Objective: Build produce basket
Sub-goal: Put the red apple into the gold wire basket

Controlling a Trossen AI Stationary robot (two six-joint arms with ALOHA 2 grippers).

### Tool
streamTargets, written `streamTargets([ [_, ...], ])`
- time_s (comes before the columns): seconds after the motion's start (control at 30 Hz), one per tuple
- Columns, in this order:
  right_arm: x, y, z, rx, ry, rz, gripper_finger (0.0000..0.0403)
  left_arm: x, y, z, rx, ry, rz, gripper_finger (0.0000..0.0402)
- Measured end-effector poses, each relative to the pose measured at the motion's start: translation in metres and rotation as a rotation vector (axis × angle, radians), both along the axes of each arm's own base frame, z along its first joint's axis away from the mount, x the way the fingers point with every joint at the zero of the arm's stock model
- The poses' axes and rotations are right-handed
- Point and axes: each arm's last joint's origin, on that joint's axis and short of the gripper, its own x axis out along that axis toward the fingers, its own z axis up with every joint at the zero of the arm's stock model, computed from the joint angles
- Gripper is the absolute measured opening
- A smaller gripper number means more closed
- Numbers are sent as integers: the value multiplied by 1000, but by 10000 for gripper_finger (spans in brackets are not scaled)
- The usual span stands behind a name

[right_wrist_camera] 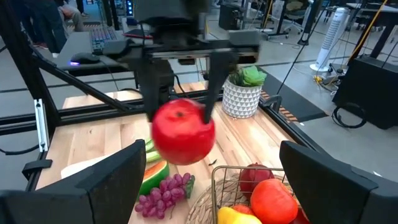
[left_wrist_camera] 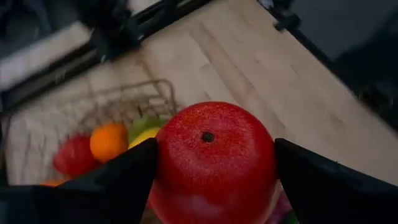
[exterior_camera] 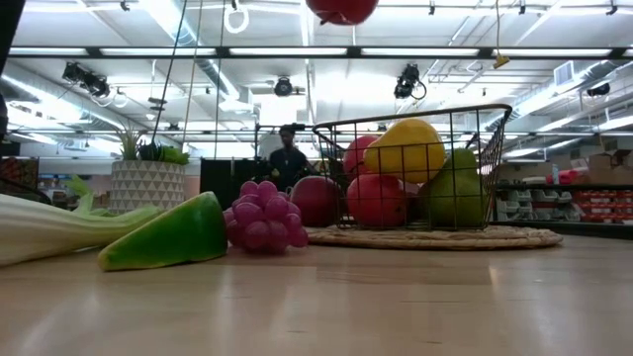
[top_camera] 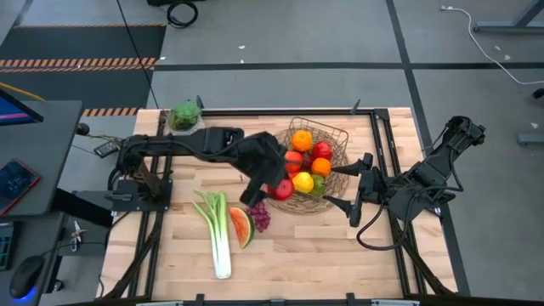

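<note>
Presently, one red apple (right_wrist_camera: 183,132): glossy, round, dark stem dimple on top. It is gripped in the left tool (top_camera: 276,189), fingers pressed to its two sides, raised clear of the desk (top_camera: 340,255) just outside the basket's near-left rim. The basket (top_camera: 333,178), brown wire on a wide woven rim, lies immediately beside that tool, toward the right arm. Contents: oranges, red apples, a yellow lemon (exterior_camera: 419,149), a green pear (exterior_camera: 455,191).

Left of the basket, on the desk: purple grapes (exterior_camera: 260,216), a watermelon slice (top_camera: 241,226), a bunch of celery.

Right tool (top_camera: 355,187): released, jaws wide, empty, at the basket's far side; the left arm is clearly the nearer carrier.
</note>
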Motion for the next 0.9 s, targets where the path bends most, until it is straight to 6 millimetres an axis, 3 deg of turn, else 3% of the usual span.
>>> streamTargets([
  [0.27,0,0,0,-9,3,4,373,-2,-23,0,266,-90,-326,314],
  [0.5,0,0,0,-9,3,3,373,1,-27,3,459,-199,-514,316],
  [0.9,0,0,0,-9,3,3,373,6,-22,9,530,-280,-533,316],
])
